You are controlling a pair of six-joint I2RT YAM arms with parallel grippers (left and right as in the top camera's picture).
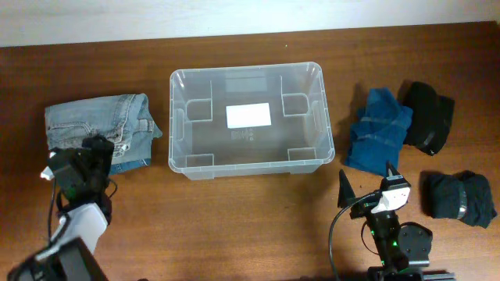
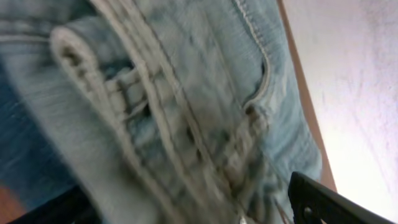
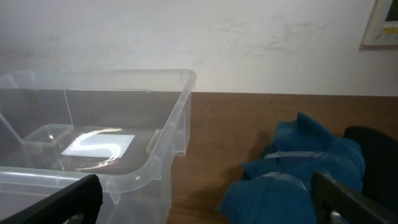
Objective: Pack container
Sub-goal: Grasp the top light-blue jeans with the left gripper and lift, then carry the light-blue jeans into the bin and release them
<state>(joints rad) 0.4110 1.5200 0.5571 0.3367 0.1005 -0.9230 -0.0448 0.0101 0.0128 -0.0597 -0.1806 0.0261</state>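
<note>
The clear plastic container (image 1: 331, 125) stands at the table's middle, with only a white label (image 1: 248, 115) on its base. Folded light-blue jeans (image 1: 98, 123) lie to its left. My left gripper (image 1: 82, 165) is down at the jeans' front edge. In the left wrist view its fingers (image 2: 186, 211) are spread wide, with the denim (image 2: 186, 93) filling the gap between them. My right gripper (image 1: 367, 181) is open and empty, in front of the container's right corner. The right wrist view (image 3: 202, 205) shows the container's rim (image 3: 155, 155) to its left.
A folded blue garment (image 1: 380, 129) lies right of the container and also shows in the right wrist view (image 3: 298, 168). A black garment (image 1: 428, 115) lies beside it. A dark rolled garment (image 1: 459, 197) lies at the front right. A pale wall runs behind the table.
</note>
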